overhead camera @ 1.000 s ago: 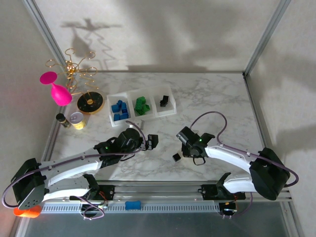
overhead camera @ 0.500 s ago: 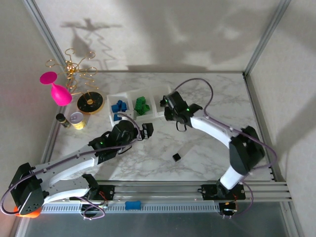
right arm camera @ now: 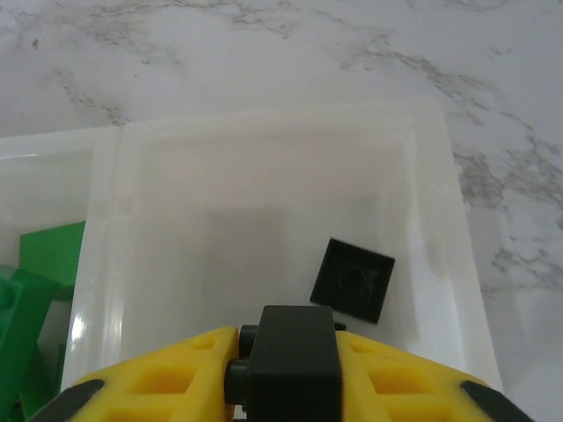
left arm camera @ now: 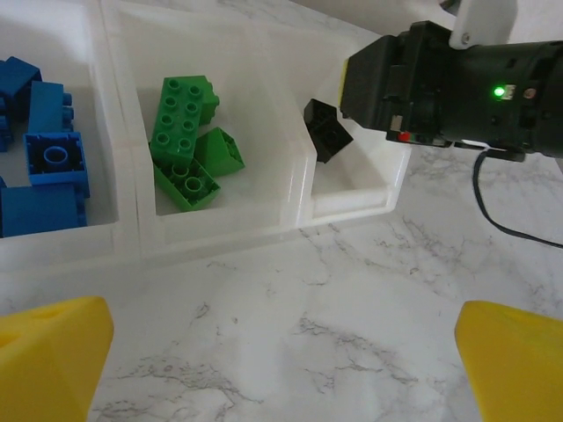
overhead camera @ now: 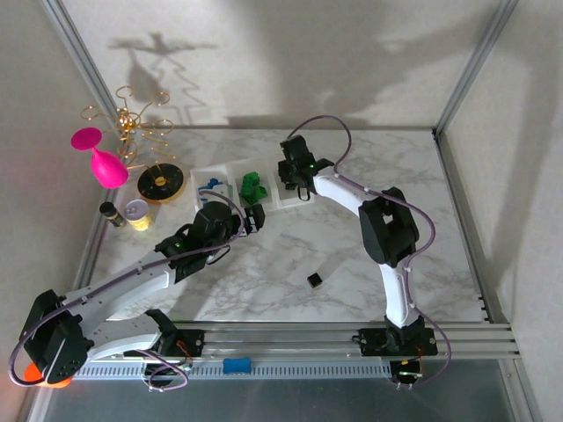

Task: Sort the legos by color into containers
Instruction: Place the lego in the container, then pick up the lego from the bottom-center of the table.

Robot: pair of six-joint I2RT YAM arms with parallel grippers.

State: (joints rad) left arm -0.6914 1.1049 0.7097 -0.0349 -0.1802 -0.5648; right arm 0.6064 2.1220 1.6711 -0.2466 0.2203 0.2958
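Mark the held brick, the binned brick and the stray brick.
held brick (right arm camera: 295,350), right wrist view, flat face.
binned brick (right arm camera: 352,280), right wrist view, centre.
stray brick (overhead camera: 313,280), top external view, centre.

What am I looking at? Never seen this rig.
Two robot arms, the left arm and the right arm, are bolted at the near edge of a marble table. The wide picture comes from a fixed camera above and behind them. The other two come from a camera on each wrist, looking past its yellow fingers. The job is sorting lego bricks by colour into a clear three-compartment tray, which holds blue bricks, green bricks and a black brick. The right hand hangs over the black compartment, shut on a second black brick. The left hand is open, holding nothing. A loose black brick lies on the table.
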